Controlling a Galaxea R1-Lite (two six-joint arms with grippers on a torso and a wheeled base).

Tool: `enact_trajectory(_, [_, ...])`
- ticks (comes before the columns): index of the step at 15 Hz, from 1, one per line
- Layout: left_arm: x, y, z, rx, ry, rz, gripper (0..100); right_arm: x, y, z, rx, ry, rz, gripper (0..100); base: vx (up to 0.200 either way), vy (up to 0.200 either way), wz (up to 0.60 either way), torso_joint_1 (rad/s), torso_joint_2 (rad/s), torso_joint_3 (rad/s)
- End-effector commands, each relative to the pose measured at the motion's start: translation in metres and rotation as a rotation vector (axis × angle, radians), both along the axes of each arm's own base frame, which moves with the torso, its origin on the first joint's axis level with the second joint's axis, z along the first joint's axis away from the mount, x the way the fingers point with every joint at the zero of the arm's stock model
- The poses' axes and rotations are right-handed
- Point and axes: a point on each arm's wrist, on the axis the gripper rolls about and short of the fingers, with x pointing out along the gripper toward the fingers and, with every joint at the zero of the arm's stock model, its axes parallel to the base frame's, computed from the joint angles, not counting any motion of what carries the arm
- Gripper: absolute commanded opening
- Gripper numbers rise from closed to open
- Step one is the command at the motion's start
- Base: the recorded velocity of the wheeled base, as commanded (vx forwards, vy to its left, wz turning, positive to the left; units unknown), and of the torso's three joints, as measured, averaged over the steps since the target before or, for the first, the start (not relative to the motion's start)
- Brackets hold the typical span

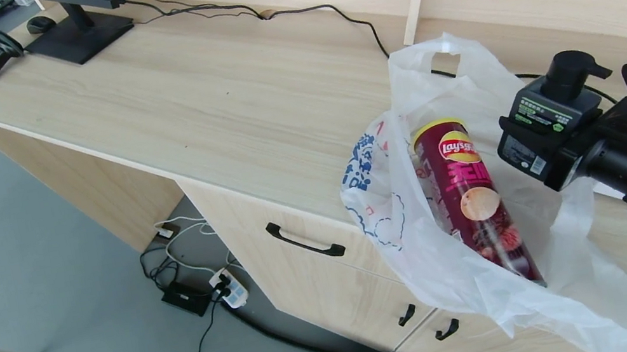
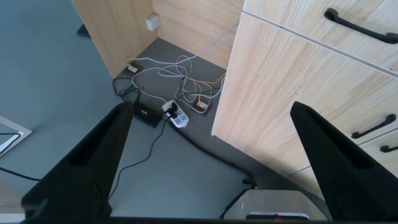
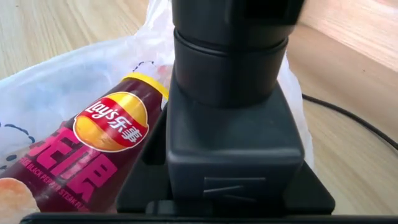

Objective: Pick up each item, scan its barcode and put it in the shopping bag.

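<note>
The black square pump bottle [image 3: 233, 143] sat pinched at its lower body between the jaws of the right gripper [image 1: 576, 165]. Its long axis ran across the wrist, and its pump head pointed up and away from it. It hung over the open mouth of the translucent white plastic shopping bag [image 1: 397, 213] on the light wooden counter [image 1: 210, 104], just right of the dark red chip can [image 1: 471, 193] lying inside. The left gripper [image 2: 211, 112] hung with jaws spread and nothing between them, over the grey floor [image 2: 74, 81].
</note>
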Motion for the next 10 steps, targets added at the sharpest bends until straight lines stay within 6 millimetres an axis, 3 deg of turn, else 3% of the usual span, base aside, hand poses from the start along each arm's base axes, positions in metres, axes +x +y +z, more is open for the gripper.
enact_trajectory(1, [0.000,0.000,0.000,0.000,0.001,-0.001,100,0.001,0.000,0.005,-0.005,-0.024,0.001,0,0.000,0.000,0.00,0.000,0.00,0.000])
enact_trajectory(10, [0.000,0.000,0.000,0.000,0.001,0.001,100,-0.012,0.000,-0.013,-0.033,0.042,0.005,0,0.000,0.000,0.00,0.000,0.00,0.000])
